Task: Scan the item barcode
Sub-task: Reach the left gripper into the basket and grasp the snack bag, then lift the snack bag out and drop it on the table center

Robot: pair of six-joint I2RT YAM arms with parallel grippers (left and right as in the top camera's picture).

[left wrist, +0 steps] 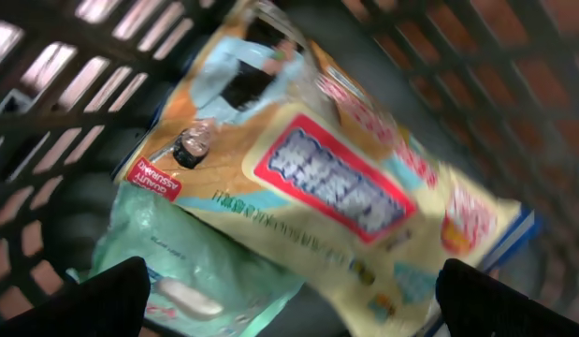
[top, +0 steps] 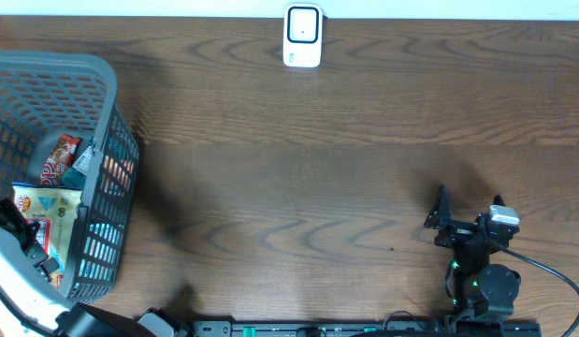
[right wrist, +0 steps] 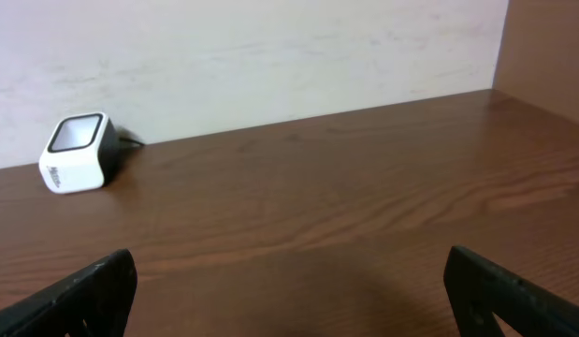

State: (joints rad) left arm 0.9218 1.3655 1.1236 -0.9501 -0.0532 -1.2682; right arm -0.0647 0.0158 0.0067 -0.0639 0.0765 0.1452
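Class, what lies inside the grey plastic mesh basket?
A yellow snack packet lies over a pale green packet; a red wrapper sits beside them. Whatever lies underneath is covered.

My right arm (top: 485, 281) is black throughout, with small green lights (top: 476, 282) glowing on its lower joint and a pale grey camera block (top: 502, 219) at the wrist — a black cable (top: 542, 263) trails from it. My left arm (top: 18, 281) wears a smooth white shell over black parts. My left gripper (left wrist: 294, 304) and my right gripper (right wrist: 298, 304) both end in matte black fingers (right wrist: 83, 300) with narrow, tapered tips.
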